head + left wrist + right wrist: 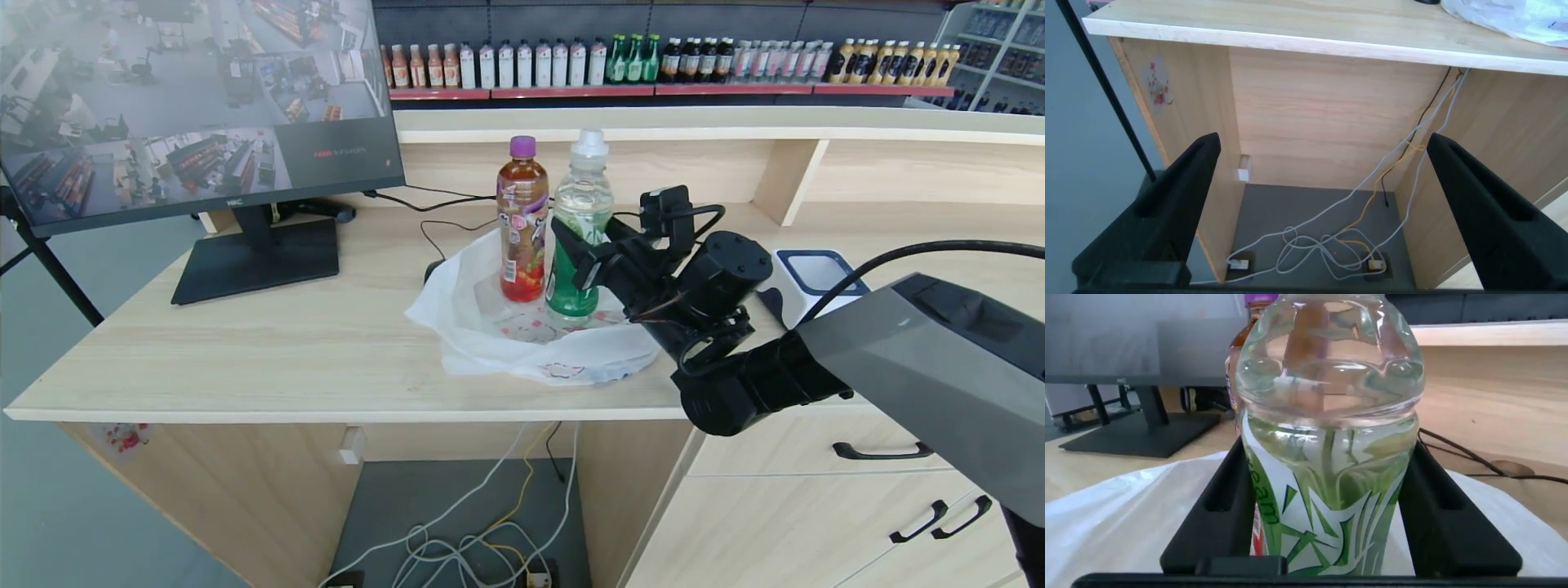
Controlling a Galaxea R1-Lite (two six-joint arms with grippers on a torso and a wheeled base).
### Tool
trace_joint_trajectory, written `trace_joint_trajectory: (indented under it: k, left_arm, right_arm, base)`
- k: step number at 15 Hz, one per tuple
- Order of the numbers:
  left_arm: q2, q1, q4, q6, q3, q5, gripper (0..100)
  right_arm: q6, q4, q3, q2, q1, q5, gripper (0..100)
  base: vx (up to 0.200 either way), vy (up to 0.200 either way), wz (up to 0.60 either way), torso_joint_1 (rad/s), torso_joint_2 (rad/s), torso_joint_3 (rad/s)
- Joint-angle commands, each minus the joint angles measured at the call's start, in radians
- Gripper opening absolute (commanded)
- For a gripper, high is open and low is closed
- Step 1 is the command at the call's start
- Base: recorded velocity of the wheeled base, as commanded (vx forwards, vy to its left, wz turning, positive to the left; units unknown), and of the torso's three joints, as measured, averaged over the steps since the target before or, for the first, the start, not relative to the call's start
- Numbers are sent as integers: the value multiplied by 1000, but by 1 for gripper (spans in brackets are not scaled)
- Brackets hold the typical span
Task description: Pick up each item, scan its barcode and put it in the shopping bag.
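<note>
My right pincer (575,255) is squeezing the green bottle (582,196) from both sides, so it is standing straight on the shopping bag (490,327) on the tabletop (286,347), just beside the red tea bottle (522,229). My left pincer (1324,143) is hanging spread wide in front of the tabletop, out of the way.

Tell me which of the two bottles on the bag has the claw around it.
The clear bottle with the green label and white cap: the right claw grips its sides. The orange bottle with the purple cap stands free beside it.
</note>
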Motion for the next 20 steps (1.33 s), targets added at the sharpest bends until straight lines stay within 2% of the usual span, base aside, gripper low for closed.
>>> trace_joint_trajectory:
  k: [1, 20]
  left_arm:
    - [0, 0, 0, -1, 0, 0, 100]
    - [0, 0, 0, -1, 0, 0, 100]
  right_arm:
    - [-2, -12, 4, 20, 1, 0, 0]
    - [-10, -26, 33, 37, 1, -2, 0]
  base:
    - [0, 0, 0, 0, 0, 0]
    - [0, 0, 0, 0, 0, 0]
